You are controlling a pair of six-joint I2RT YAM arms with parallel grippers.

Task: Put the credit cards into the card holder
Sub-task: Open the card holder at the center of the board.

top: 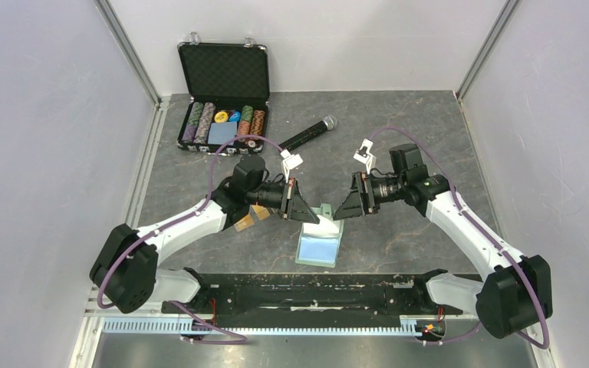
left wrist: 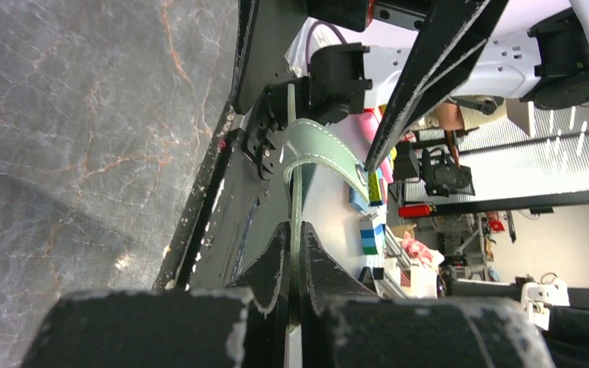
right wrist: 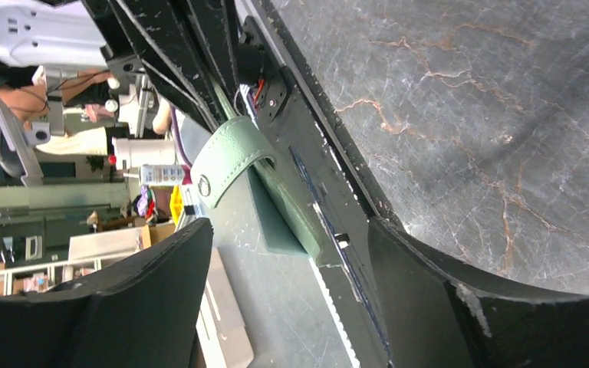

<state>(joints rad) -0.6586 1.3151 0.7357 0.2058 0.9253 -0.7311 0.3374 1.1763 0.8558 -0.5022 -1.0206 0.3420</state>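
Left end effector [left wrist: 294,232]: pinched shut on the raised flap of the card holder [top: 318,247], open at 6 o'clock above the worktop [top: 429,138]. Right end effector [top: 340,211]: wide apart, holding nothing. Credit cards [top: 247,221] at the holder's 9 o'clock. Case [top: 222,73] at 11 o'clock: poker chips [top: 199,115] inside. Pinch itself plain from left wrist only.

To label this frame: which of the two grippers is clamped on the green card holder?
The left gripper: it is pinched shut on an edge of the card holder, while the right gripper stands wide open.
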